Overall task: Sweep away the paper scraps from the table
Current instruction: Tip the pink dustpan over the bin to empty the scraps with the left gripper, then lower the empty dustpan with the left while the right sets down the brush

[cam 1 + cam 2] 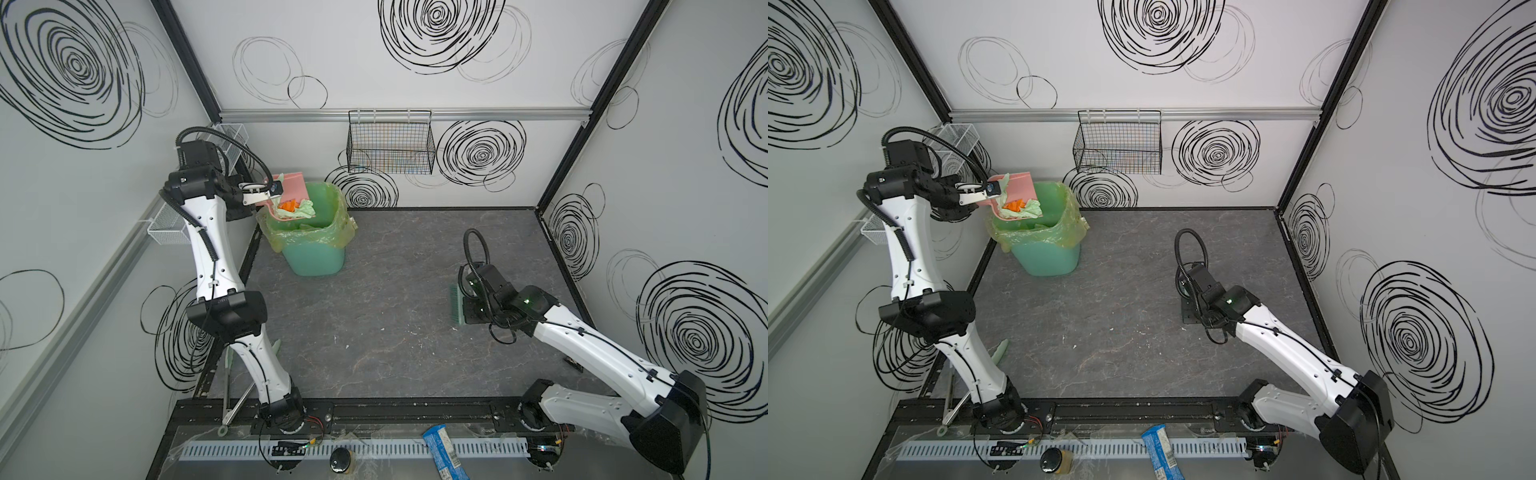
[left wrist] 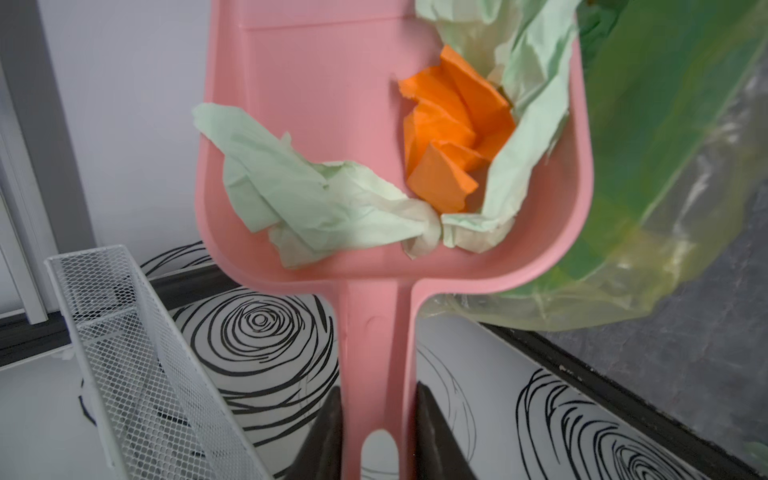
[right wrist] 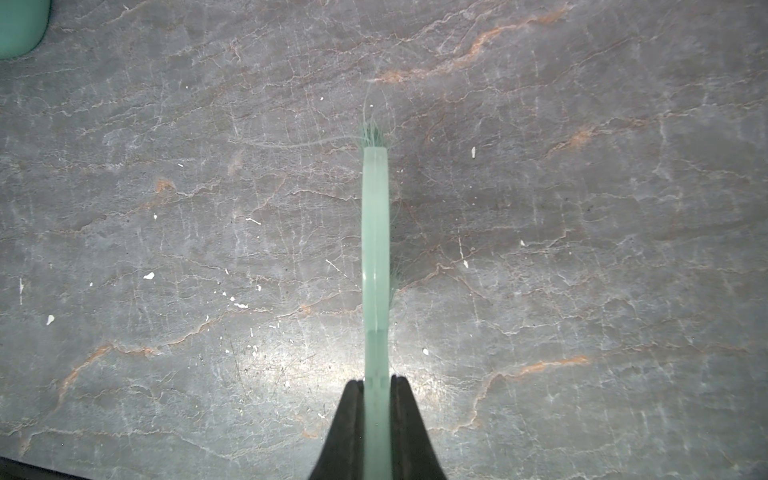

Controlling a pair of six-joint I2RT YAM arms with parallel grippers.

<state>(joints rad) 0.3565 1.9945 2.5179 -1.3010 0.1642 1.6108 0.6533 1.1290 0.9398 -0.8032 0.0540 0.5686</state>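
My left gripper (image 2: 378,399) (image 1: 270,192) is shut on the handle of the pink dustpan (image 2: 332,104) (image 1: 294,187) (image 1: 1019,189). The pan is tilted over the mouth of the green bin (image 1: 316,253) (image 1: 1050,259). Orange and mint paper scraps (image 2: 449,137) (image 1: 291,206) (image 1: 1017,206) lie bunched in the pan, and one mint wad (image 2: 316,199) hangs over its side wall. My right gripper (image 3: 377,382) (image 1: 465,291) is shut on the teal brush (image 3: 376,232) (image 1: 457,303), low over the table (image 1: 374,311) (image 3: 166,208) at the right. No wads show on the table.
A yellowish liner (image 2: 665,166) drapes over the bin's rim. A white mesh basket (image 2: 124,332) (image 1: 166,226) hangs on the left wall by my left arm. A black wire basket (image 1: 390,145) hangs on the back wall. Tongs (image 1: 232,395) lie front left. Small white flecks dot the table.
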